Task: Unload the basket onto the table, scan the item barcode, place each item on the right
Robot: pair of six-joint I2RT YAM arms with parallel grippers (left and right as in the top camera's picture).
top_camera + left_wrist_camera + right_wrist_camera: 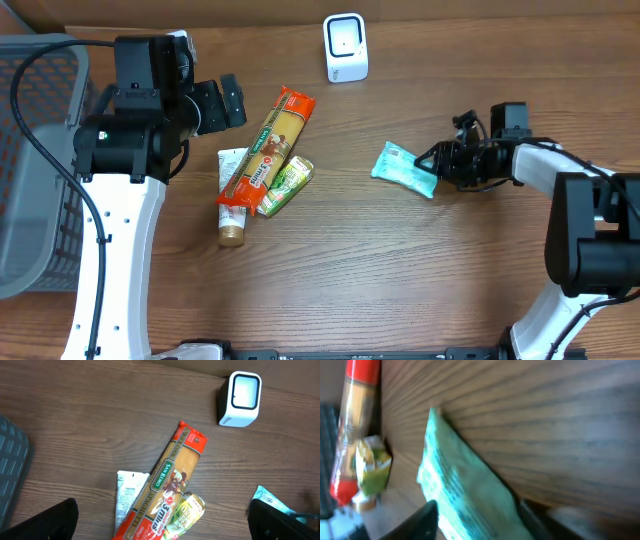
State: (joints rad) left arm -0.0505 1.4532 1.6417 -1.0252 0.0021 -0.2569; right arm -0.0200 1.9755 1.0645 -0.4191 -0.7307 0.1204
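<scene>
Teal packet (465, 495) sits in right gripper (432, 168), spaghetti (268, 145) and scanner (346, 47) well apart.

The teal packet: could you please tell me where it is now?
In the overhead view, the teal packet lies on the right side of the table, between the fingers of the right gripper, right of the spaghetti pack and below the scanner.

The overhead view is sharp and evenly bright, lit from above, with only short soft shadows. In the left wrist view the pale window of the scanner (240, 399) glares at upper right. The right wrist view is smeared throughout, with the teal packet (465, 495) out of focus and the frame's lower left washed out.
</scene>
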